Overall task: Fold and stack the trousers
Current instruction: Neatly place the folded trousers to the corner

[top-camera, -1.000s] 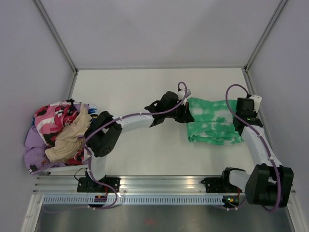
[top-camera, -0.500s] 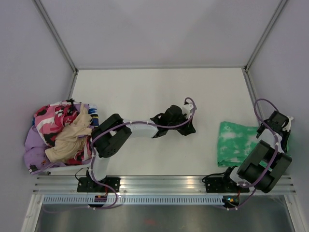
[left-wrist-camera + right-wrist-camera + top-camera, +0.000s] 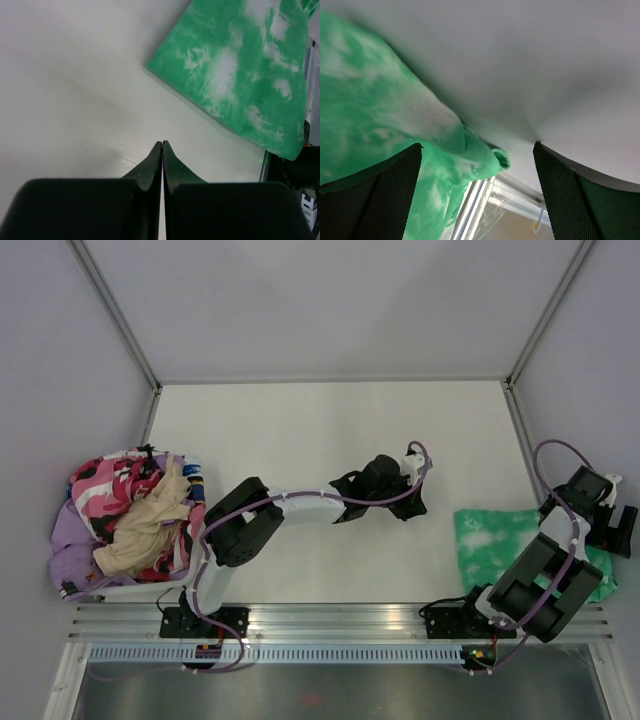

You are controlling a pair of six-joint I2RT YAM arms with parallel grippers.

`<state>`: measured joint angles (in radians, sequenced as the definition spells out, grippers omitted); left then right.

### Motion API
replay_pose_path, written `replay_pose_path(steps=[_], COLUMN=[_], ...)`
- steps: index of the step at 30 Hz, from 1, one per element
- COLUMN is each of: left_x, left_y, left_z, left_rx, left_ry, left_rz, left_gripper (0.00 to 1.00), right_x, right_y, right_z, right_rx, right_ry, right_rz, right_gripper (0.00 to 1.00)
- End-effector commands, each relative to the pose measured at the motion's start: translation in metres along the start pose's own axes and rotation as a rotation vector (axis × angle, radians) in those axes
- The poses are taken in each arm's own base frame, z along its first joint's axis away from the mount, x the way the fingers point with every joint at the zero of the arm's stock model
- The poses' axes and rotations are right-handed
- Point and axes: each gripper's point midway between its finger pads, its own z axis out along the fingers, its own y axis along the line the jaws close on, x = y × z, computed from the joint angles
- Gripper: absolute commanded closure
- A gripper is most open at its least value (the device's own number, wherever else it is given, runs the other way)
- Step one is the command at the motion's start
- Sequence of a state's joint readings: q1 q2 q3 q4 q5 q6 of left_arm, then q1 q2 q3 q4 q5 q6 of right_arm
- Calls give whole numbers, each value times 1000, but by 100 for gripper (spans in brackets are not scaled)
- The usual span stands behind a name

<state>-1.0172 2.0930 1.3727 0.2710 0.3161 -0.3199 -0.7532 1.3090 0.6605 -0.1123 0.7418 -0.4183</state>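
Your trousers [image 3: 490,540] lie folded flat at the 4 o'clock side of the table [image 3: 300,440], long axis running roughly 9 to 3 o'clock. The 9 o'clock edge is clean and straight. The 3 o'clock end is partly covered by the right arm [image 3: 545,575], so you cannot fully see how it finishes there. The right wrist view shows a bunched green corner near the metal rail. The waist button is not to be made out.

Your right gripper [image 3: 622,530] stands wide apart past that 3 o'clock end, nothing pinched. Whether one finger [image 3: 370,195] brushes the cloth you cannot tell.

Your left gripper [image 3: 412,504], at the table's middle, is pressed tight with nothing between its fingertips [image 3: 152,165], short of the trousers.
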Motion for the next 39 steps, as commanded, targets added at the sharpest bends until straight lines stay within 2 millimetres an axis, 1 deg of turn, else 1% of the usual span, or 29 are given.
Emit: replay_pose_path(steps=[1, 2, 4, 6, 8, 9, 11, 12, 13, 14, 15, 16, 17, 18, 19, 21, 22, 24, 25, 26, 28, 29, 31, 32, 34, 35, 36, 38, 39], left_x=[-21, -22, -27, -29, -40, -42, -60, -63, -61, -63, -64, -63, -62, -69, -57, -52, -47, -43, -38, -36, -32, -31, -30, -30, -23, -22, -11, -7, 3], left_y=[2, 5, 19, 30, 48, 67, 78, 84, 104, 112, 125, 131, 137, 143, 148, 157, 161, 167, 171, 173, 176, 179, 181, 182, 183, 184, 184, 182, 183], left_z=[1, 0, -6, -13, -28, -39, -62, -72, -87, -97, -116, -125, -134, -148, -157, -172, -183, -194, -200, -203, -206, -207, -208, -209, -211, -213, -215, -220, -222], left_rx=[4, -7, -48, -85, -118, -147, -163, -168, -204, -220, -266, -291, -323, -352, -391, -448, -481, -526, -546, -558, -578, -592, -600, -604, -616, -628, -635, -642, -649], left_ry=[-23, -24, -28, -26, -42, -52, -96, -105, -112, -118, -121, -114, -106, -111, -60, -33, -14, -5, 10, 12, 16, 16, 18, 17, 30, 26, 39, 30, 37], left_rz=[27, 15, -30, -91, -166, -205, -254, -293, -326, -337, -345, -341, -331, -288, -301, -288, -307, -333, -353, -363, -369, -370, -373, -372, -384, -384, -400, -408, -416], left_gripper=[98, 98, 98, 98, 98, 98, 98, 98, 98, 98, 98, 98, 98, 98, 98, 98, 98, 98, 98, 98, 98, 98, 98, 98, 98, 98, 98, 98, 98], right_x=[-58, -82, -114, -132, -148, -144, -140, -138, -123, -118, -105, -100, -97, -95, -90, -88, -85, -84, -86, -82, -75, -66, -62, -56, -56, -50, -46, -31, -27], right_y=[-16, -13, -9, -3, 10, 18, 47, 49, 72, 70, 85, 85, 75, 71, 69, 59, 61, 70, 76, 95, 116, 136, 144, 157, 171, 180, 185, 193, 195], right_z=[-26, -39, -62, -80, -111, -121, -149, -168, -180, -201, -212, -220, -230, -234, -233, -234, -229, -227, -233, -229, -232, -220, -206, -199, -204, -203, -203, -202, -203], right_rx=[-16, -66, -129, -188, -323, -381, -534, -589, -659, -724, -775, -801, -810, -815, -805, -783, -771, -789, -836, -867, -942, -942, -872, -866, -885, -890, -893, -873, -854], right_ry=[-149, -200, -265, -315, -374, -372, -406, -442, -453, -514, -516, -530, -578, -600, -607, -647, -615, -580, -565, -506, -420, -337, -264, -225, -221, -191, -173, -128, -125], right_rz=[155, 171, 178, 221, 248, 239, 221, 260, 216, 232, 228, 255, 281, 285, 291, 322, 378, 358, 340, 274, 161, 64, -4, -59, -116, -154, -181, -291, -324], right_gripper=[2, 2, 2, 2, 2, 2, 2, 2, 2, 2, 2, 2, 2, 2, 2, 2, 2, 2, 2, 2, 2, 2, 2, 4, 10, 17, 19, 22, 23])
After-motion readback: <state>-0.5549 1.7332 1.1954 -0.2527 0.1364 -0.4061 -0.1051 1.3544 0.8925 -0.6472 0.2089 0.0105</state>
